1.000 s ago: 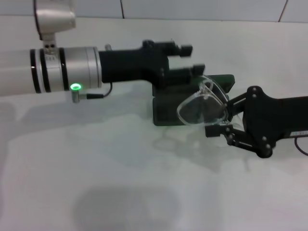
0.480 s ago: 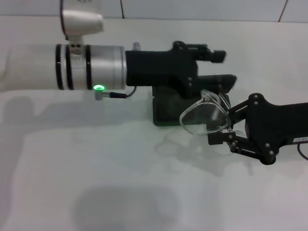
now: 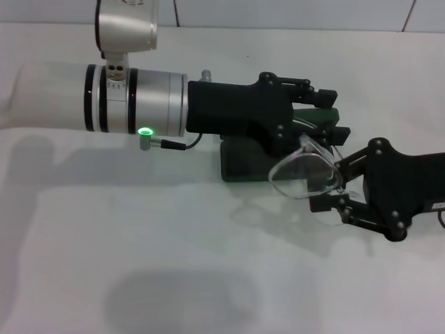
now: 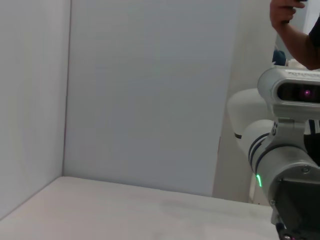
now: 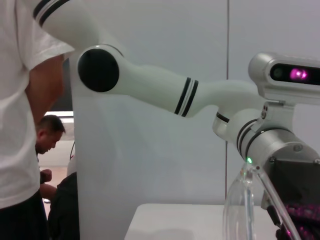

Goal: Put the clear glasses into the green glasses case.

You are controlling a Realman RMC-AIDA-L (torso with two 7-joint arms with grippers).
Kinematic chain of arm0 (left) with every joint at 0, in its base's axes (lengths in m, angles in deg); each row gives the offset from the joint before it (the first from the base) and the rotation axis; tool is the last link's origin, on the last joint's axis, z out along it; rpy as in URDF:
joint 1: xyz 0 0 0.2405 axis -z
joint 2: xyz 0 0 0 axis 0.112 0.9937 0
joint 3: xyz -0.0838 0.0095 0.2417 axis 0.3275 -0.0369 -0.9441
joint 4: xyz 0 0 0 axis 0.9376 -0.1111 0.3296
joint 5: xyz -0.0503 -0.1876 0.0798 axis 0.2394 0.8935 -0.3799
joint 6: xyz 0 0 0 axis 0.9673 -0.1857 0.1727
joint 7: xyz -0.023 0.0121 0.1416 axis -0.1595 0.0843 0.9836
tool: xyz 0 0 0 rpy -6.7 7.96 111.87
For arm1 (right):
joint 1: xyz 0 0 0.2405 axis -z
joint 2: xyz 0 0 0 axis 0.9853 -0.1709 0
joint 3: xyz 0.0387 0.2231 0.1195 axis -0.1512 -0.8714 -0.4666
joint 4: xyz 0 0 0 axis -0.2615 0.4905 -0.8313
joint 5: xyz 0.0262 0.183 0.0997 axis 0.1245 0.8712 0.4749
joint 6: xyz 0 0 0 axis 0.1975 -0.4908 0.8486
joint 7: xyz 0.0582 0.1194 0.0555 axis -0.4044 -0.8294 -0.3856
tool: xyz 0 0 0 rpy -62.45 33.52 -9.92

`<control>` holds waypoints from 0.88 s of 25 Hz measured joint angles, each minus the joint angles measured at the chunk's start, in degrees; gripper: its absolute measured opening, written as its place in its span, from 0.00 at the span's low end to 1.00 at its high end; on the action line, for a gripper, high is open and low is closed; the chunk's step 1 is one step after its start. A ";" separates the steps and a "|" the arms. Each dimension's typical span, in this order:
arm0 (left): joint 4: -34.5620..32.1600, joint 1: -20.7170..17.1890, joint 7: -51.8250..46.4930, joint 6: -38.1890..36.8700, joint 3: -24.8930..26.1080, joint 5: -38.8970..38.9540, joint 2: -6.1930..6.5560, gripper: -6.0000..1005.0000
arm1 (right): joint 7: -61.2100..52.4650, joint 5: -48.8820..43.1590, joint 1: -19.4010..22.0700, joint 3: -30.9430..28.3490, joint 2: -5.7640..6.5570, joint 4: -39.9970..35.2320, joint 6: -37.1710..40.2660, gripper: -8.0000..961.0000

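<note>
The right gripper [image 3: 332, 191] fingers grasp the clear glasses [image 3: 304, 172]; the left gripper [image 3: 330, 115] fingers, spread, hover high above the green glasses case [image 3: 245, 158].

Left arm [image 3: 135, 99] — silver-white cylinder with black bands, a green light, thin cable; both grippers black, screw-studded linkages.

The left arm reaches in horizontally from the left, its silver wrist cuff showing a lit green light. Its black left gripper [image 3: 327, 115] points right, fingers stretched forward with a gap between them, one above the other. The right arm enters from the right edge, lower down. Its black right gripper [image 3: 332, 188] points left, linkage fingers pinched closed on the clear glasses [image 3: 304, 174], holding them raised.
</note>
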 joint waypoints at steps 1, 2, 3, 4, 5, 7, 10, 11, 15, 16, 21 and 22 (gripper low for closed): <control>0.11 0.00 -0.03 -0.16 0.02 0.00 0.02 0.62 | 0.91 0.00 0.21 0.00 0.11 0.00 0.20 0.14; 0.18 -0.04 -0.03 -0.24 0.12 0.06 0.02 0.62 | 2.31 0.00 0.52 0.00 0.23 0.00 0.42 0.14; 0.18 -0.19 -0.03 -0.25 0.29 0.24 0.02 0.62 | 2.67 0.00 0.63 0.00 0.24 0.00 0.47 0.14; 0.16 -0.35 -0.03 -0.25 0.45 0.40 0.01 0.62 | 3.72 0.00 0.96 0.00 0.29 0.01 0.57 0.14; 0.13 -0.55 -0.03 -0.25 0.57 0.56 -0.02 0.62 | 4.60 0.00 1.24 0.01 0.30 0.02 0.61 0.14; 0.14 -0.60 -0.07 -0.34 0.51 0.54 -0.03 0.62 | 6.29 0.10 1.87 0.01 0.30 0.01 0.66 0.14; 0.25 -0.51 -0.10 -0.95 -0.13 0.05 -0.15 0.62 | 7.10 0.18 2.13 0.01 0.23 0.04 0.77 0.14; 0.26 -0.51 -0.11 -1.05 -0.44 0.02 -0.17 0.62 | 7.12 0.14 2.14 0.01 0.17 0.05 0.81 0.14; 0.32 -0.43 -0.18 -1.63 -1.86 -0.06 -0.18 0.62 | 7.14 0.06 2.66 0.00 0.00 0.07 1.01 0.14; 0.32 -0.42 -0.19 -1.86 -2.03 -0.07 -0.16 0.62 | 7.14 0.06 2.66 0.00 0.00 0.07 1.01 0.14; 0.32 -0.48 -0.21 -3.71 -2.12 -0.13 -0.15 0.62 | 7.17 0.12 3.05 0.00 -0.02 0.09 1.18 0.14; 0.31 -0.54 -0.21 -3.93 -2.12 -0.17 -0.15 0.62 | 7.18 0.12 3.07 0.00 -0.05 0.09 1.26 0.14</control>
